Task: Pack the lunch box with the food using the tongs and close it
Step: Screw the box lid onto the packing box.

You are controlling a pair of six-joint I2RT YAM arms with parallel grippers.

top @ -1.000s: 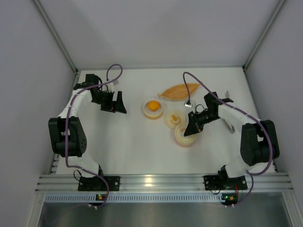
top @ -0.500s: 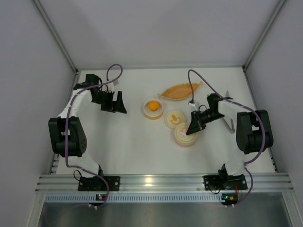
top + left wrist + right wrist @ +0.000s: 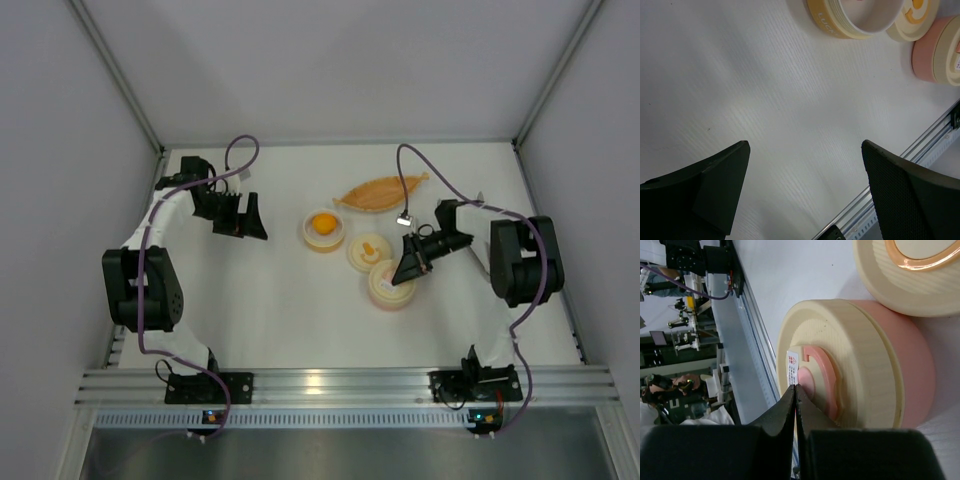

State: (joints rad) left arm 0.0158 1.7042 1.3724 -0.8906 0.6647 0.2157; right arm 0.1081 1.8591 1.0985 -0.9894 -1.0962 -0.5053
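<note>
Standing by the white worktop [image 3: 280, 310], I see two arms doing very different things. The left arm is folded toward the far left corner, and the left gripper [image 3: 240, 230] is spread wide over bare surface with nothing in it. The right arm bends in from the right edge. The right gripper [image 3: 796, 390] has its fingers pressed tight together and empty, the joined tips at the pink centre cap of a lidded tub; whether they touch it or sit just off it, I cannot tell.

Next in size, the long orange leaf dish [image 3: 378, 192] lies toward the far edge, right of the middle, and looks bare. Three round pieces cluster in the middle of the worktop: an open yellow tub [image 3: 832, 25] on the left, a cream disc [image 3: 360, 258] just beside it, and the pink tub [image 3: 385, 292] with its cream lid, closest to the near edge. The tongs [image 3: 479, 199] are mostly hidden behind the right arm by the right edge; only a slim silver tip shows. Smallest is the food: a round yellow-orange lump [image 3: 324, 222] sits inside the yellow tub; the orange bit [image 3: 370, 246] on the cream disc is its own cap and handle.

To my eye the step in hand is work on the pink tub's lid, not carrying food, since neither hand has the tongs. The next move likely calls for backing the tips off the cap, then spreading a hand to take up the tongs, if any food is yet to be moved
</note>
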